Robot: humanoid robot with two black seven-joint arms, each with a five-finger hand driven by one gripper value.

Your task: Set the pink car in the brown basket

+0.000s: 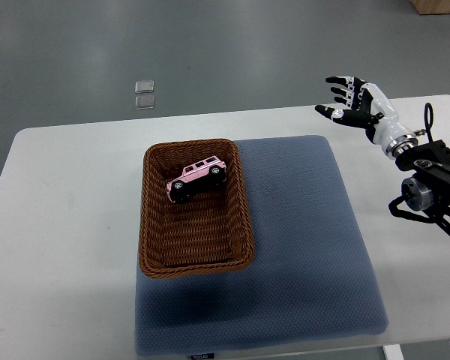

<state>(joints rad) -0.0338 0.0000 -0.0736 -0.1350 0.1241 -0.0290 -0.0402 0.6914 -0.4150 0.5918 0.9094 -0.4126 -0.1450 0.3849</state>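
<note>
A pink toy car (197, 178) with black wheels lies inside the brown wicker basket (154, 232), in its far half, tilted and turned diagonally. The basket rests on the left part of a blue-grey mat (307, 225). My right hand (348, 100) hovers at the table's far right, well away from the basket. Its fingers are spread and hold nothing. The left arm does not show.
The mat covers the middle of a white table (60, 247). Bare table surface lies left of the basket and right of the mat. Two small clear squares (143, 95) lie on the grey floor beyond the table. The right forearm (431, 180) runs along the right edge.
</note>
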